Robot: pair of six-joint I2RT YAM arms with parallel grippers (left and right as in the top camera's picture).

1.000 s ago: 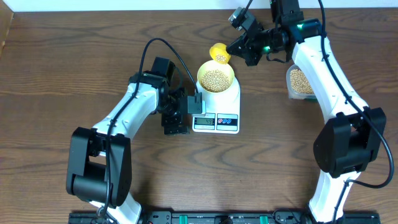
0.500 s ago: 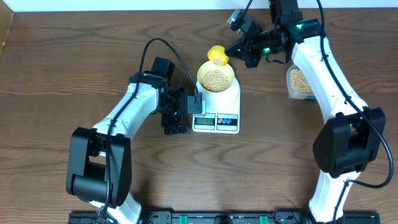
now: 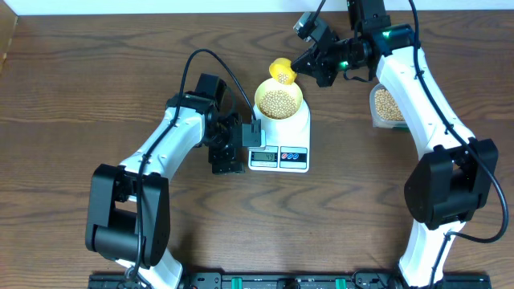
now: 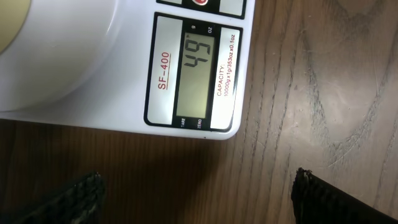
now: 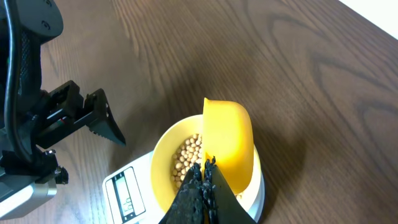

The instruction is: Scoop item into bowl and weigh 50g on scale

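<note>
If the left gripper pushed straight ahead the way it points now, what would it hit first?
Most likely the bare table, just beside the scale, straight ahead of the open left gripper. Its height above the table is unclear.

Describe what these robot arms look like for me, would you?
The left arm and right arm have glossy white shells between chunky black joints. Thin black cables loop off them. The left end effector has black, rough-textured fingers. A small green light glows near the right wrist.

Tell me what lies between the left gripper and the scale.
Only bare table, per the left wrist view: the left gripper, fingers open, sits short of the scale.
</note>
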